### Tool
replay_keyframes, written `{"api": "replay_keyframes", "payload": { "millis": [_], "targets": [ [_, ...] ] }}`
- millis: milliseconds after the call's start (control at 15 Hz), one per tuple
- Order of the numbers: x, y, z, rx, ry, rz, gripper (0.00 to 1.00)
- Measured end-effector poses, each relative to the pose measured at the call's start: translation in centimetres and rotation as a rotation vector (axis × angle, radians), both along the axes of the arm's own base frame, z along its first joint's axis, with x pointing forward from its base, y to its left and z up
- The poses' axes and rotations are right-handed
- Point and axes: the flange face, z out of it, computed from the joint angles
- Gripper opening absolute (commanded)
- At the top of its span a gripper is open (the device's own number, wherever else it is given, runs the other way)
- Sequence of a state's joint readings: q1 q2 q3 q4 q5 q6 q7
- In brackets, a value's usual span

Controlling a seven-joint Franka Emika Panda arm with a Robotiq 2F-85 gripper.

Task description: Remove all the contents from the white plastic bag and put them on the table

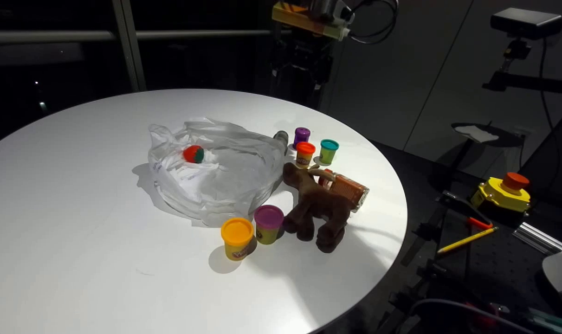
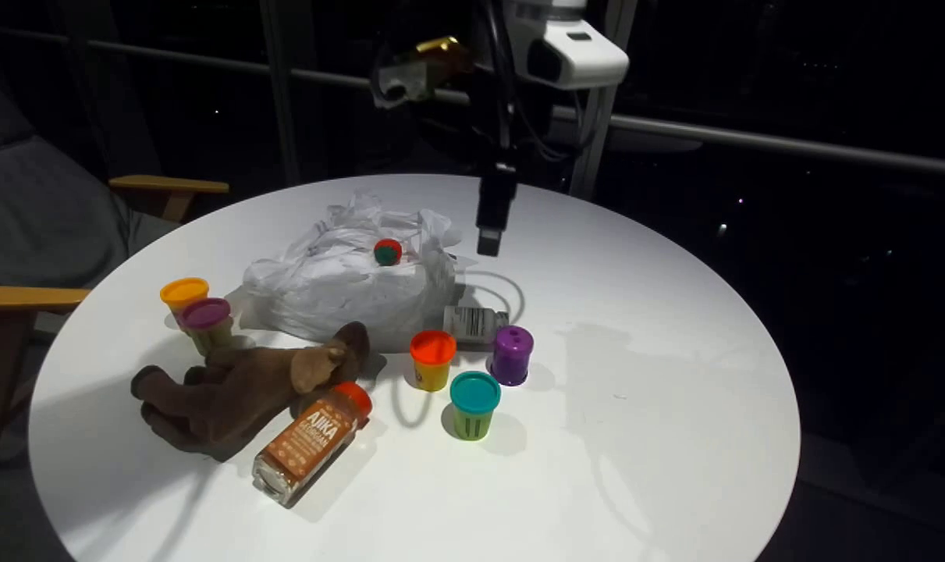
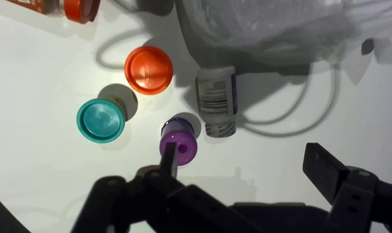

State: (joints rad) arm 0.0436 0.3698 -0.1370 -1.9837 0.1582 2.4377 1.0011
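On the round white table [image 1: 100, 269] the white plastic bag [image 1: 243, 178] slumps with its mouth spread. A small red-and-green round piece [image 1: 193, 154] rests in its film. Outside the bag lie contents: the brown plush toy [image 1: 325, 204], an orange tub [image 2: 184, 293], a purple tub [image 2: 205, 314], a red-lidded tub [image 2: 432, 361], a green tub [image 2: 474, 406] and a purple container [image 2: 511, 357]. Close to the bag a white bottle [image 3: 217, 94] is on its side. My gripper [image 3: 241, 152] hangs above the table, open, nothing between its fingers; one overlaps the purple container in the wrist view.
A spice bottle [image 2: 312, 443] with a red cap lies beside the toy. Past the table stand a chair with wooden arms [image 2: 168, 185], a yellow box with a red button [image 1: 501, 195] and a camera on a stand [image 1: 526, 22].
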Motion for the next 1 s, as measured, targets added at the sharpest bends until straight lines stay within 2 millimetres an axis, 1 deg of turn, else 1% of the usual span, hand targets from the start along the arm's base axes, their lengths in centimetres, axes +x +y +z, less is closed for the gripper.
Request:
{"api": "replay_keyframes", "payload": {
  "millis": [67, 200, 333, 400, 467, 533, 600, 800, 933, 1000],
  "targets": [
    [-0.1, 2.6, 1.4, -0.001, 0.008, 0.058, 1.00],
    [-0.3, 8.1, 3.1, 0.009, 0.036, 0.166, 1.00],
    [-0.3, 13.1, 3.3, 0.026, 0.076, 0.268, 1.00],
    [-0.1, 15.0, 2.9, 0.033, 0.091, 0.310, 1.00],
    [0.2, 16.5, 2.1, 0.037, 0.104, 0.343, 1.00],
    [0.8, 17.3, 1.1, 0.038, 0.118, 0.365, 1.00],
    [1.5, 17.8, -0.3, 0.037, 0.132, 0.382, 1.00],
    [3.8, 17.9, -4.9, 0.040, 0.166, 0.414, 1.00],
    [5.4, 17.8, -7.4, 0.039, 0.172, 0.424, 1.00],
    [6.1, 17.9, -8.3, 0.038, 0.168, 0.426, 1.00]
  ]
}}
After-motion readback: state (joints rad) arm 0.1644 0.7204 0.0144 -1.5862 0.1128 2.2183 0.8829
